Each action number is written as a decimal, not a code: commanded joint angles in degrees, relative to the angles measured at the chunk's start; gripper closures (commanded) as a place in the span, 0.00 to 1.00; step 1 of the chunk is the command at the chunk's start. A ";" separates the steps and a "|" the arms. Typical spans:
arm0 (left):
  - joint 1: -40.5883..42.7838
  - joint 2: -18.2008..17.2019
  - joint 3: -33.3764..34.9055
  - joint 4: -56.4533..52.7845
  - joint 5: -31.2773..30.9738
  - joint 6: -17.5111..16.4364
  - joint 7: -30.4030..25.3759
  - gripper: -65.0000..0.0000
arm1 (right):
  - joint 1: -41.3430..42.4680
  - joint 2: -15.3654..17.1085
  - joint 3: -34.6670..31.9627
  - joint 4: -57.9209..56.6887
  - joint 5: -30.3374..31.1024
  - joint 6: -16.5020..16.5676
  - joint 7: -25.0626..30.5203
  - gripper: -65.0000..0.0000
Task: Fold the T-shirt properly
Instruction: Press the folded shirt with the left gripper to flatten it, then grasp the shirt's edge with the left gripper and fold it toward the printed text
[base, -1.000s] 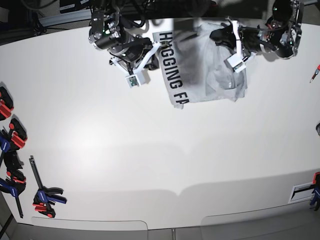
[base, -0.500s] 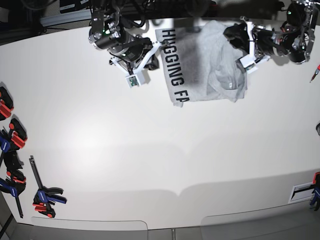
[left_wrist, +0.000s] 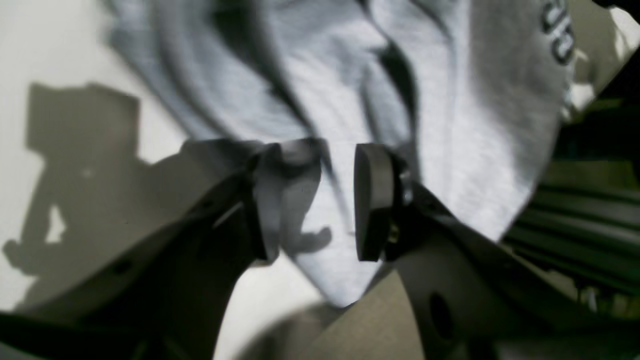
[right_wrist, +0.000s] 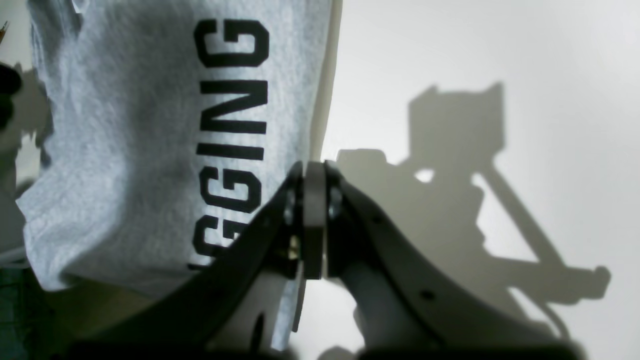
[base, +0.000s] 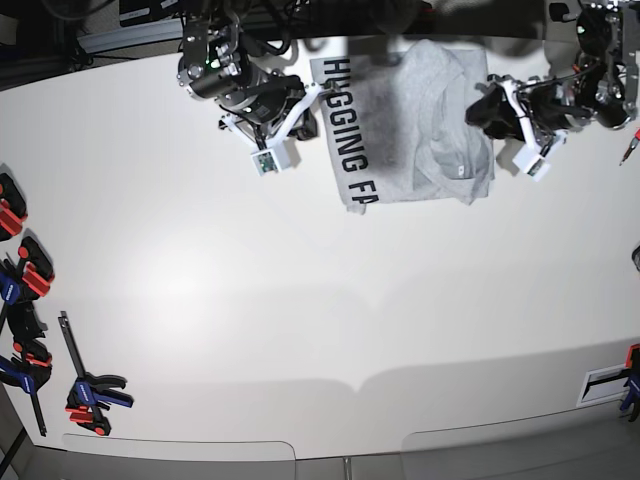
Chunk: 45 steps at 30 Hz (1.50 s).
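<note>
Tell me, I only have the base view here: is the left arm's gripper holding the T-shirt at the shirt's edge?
Observer: No. In the left wrist view the left gripper stands open, with the T-shirt lying under the gap, not pinched between the fingers.
Operator: And the right one, by the lettering?
Observer: The right wrist view shows the right gripper shut, pad against pad, just beside the shirt's edge; I cannot tell whether any cloth is caught.
Operator: Is the cloth flat on the left arm's side?
Observer: No, the left wrist view shows deep wrinkles and folds there.
</note>
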<state>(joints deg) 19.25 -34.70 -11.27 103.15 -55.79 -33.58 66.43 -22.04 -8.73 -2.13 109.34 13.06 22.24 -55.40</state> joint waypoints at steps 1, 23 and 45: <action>-0.31 -0.13 -0.48 0.63 0.46 -0.22 -0.55 0.67 | 0.28 -0.27 -0.17 0.83 0.81 0.44 0.92 1.00; -0.35 3.41 -0.48 -5.57 0.20 1.88 -2.69 0.92 | 0.28 -0.27 -0.17 0.83 0.81 0.44 0.94 1.00; -0.39 -4.96 -0.72 -5.57 5.42 1.92 -2.69 1.00 | 0.28 -0.27 -0.17 0.83 0.79 0.44 0.90 1.00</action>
<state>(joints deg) 19.27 -38.68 -11.38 96.84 -49.43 -31.51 64.49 -22.02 -8.73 -2.13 109.34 13.08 22.24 -55.40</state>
